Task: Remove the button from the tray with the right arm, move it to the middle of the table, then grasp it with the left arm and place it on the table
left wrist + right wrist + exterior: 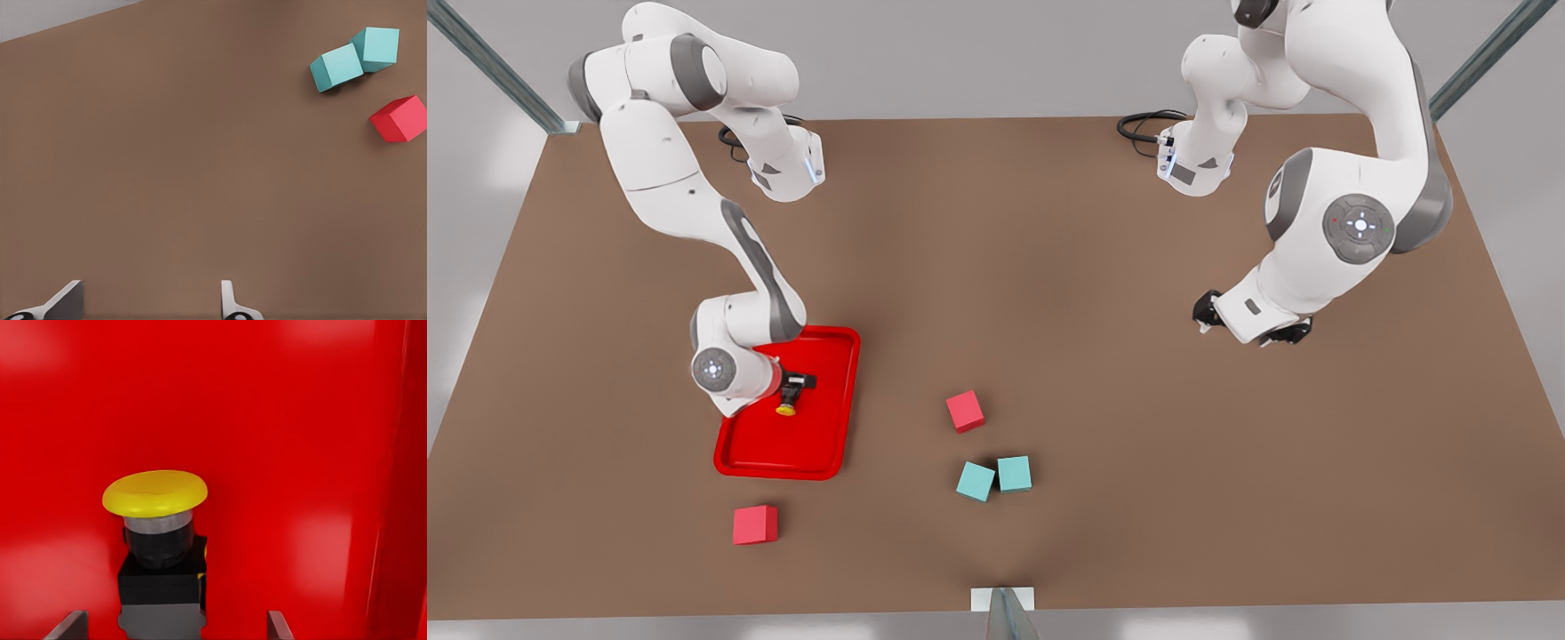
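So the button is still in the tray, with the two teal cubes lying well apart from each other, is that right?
Not quite: the button is in the tray, but the teal cubes sit right beside each other, as the front view shows.

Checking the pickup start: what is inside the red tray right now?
Inside the tray lies the button, yellow cap visible, with the right gripper open around its grey body. The arm's wrist covers part of the tray floor.
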